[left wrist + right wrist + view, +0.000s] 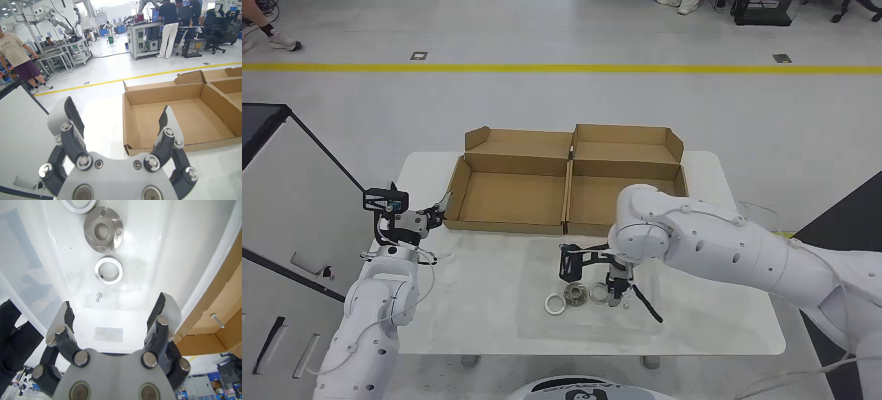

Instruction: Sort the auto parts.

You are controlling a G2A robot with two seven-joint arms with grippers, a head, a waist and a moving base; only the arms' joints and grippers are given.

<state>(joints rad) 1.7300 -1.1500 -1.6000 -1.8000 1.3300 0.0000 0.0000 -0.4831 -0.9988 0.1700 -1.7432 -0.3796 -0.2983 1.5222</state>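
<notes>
Just short of the ring collar [108, 270], the small bolt [98, 297] lies just ahead of the right gripper [114, 298], jaws apart.

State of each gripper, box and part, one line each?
left gripper: open, empty
right gripper: open, empty, above small bolt
left box: open, empty
right box: open, long bolt inside
flange: flat in clear tray
metal ring: flat in clear tray
white ring: flat in clear tray
small bolt: loose in clear tray
</notes>
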